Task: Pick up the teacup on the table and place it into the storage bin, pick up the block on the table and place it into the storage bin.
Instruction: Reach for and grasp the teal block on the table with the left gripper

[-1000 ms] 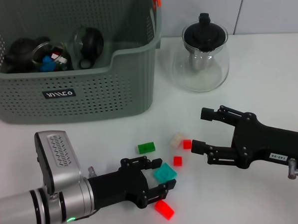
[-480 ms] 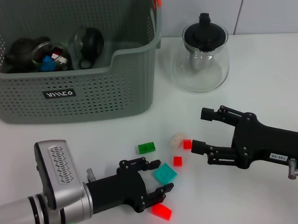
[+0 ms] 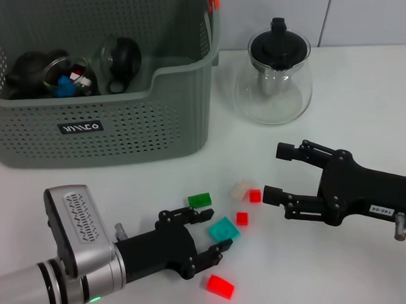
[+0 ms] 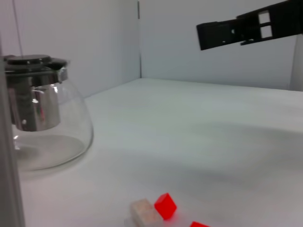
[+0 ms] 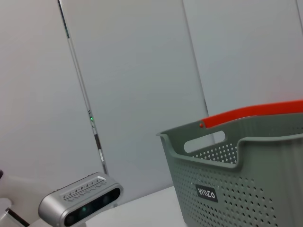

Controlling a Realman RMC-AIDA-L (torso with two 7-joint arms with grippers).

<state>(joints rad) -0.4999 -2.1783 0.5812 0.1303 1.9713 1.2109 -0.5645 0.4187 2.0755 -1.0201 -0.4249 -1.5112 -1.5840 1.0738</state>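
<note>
The grey storage bin (image 3: pixel 154 127) stands at the back left and also shows in the right wrist view (image 5: pixel 246 179). No teacup shows on the table; glassware and a dark pot lie inside the bin. Loose blocks lie in front of it: green (image 3: pixel 200 200), teal (image 3: pixel 223 229), cream (image 3: pixel 241 190), two small red ones (image 3: pixel 255 195) (image 3: pixel 242 218) and a bigger red one (image 3: pixel 220 286). My left gripper (image 3: pixel 214 230) is low over the table and open, its fingertips at the teal block's near side. My right gripper (image 3: pixel 277 173) hovers open, right of the red and cream blocks.
A glass teapot with a black lid (image 3: pixel 274 73) stands right of the bin, also seen in the left wrist view (image 4: pixel 42 123). That view shows the cream block (image 4: pixel 144 213), a red block (image 4: pixel 165 205) and the right gripper's finger (image 4: pixel 246 28) beyond.
My left gripper has drawn back a little to the left and away from the bigger red block. The teal block shifted slightly. The right gripper has hardly moved.
</note>
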